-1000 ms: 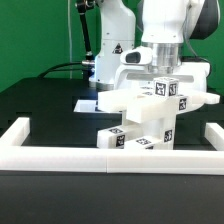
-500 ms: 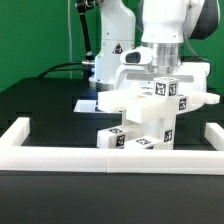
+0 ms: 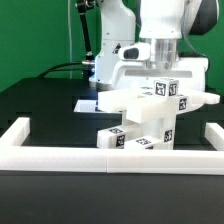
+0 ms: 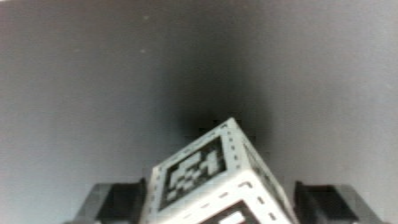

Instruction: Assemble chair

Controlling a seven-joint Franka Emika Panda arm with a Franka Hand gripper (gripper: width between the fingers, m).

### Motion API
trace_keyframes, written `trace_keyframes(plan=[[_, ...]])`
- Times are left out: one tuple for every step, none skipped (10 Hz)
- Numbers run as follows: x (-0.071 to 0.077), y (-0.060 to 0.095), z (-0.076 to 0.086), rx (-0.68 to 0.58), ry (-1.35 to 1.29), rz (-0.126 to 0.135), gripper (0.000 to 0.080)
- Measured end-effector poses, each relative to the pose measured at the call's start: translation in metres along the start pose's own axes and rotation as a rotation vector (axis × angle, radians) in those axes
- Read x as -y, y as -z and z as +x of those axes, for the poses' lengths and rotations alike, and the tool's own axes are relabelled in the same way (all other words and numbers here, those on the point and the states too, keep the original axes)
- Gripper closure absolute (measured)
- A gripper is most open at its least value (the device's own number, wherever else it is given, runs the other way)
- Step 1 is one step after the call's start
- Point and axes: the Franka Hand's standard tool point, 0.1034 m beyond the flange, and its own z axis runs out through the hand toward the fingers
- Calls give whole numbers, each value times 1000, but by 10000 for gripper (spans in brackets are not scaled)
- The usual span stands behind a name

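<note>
Green backdrop fills the upper left of the exterior view; black table (image 3: 45,105) below, low white wall (image 3: 60,156) across the bottom of the frame.

Chair (image 3: 150,115) stands at centre right, partly built: stacked white blocks, a slab jutting toward both sides, tagged post on top. Base sits just behind the wall.

Change over the last second: the arm (image 3: 165,25) has shifted slightly in the upper right of the frame, wrist a little higher. Chair has not moved. Fingers unchanged in spread. Judgement: looks like a slow lift or a small adjustment at another block, not a fresh step.

Pose: arm comes straight down from the top edge, gripper (image 3: 160,70) pointing down behind the stacked blocks. In the wrist view another tagged block (image 4: 217,180) sits at bottom centre between the two fingers (image 4: 116,203), partly closed. Contact with that block: cannot tell.
</note>
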Motion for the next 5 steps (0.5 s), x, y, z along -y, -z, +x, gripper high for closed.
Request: trace_keyframes(plan=[[-2,17,2,5,-7,19,403],[-3,29,5,4,-18,32,403],[-5,42,7,17,-21,46,403],[-5,56,12,5,-7,52,403],[-6,54,12,-3,-10,50,403]])
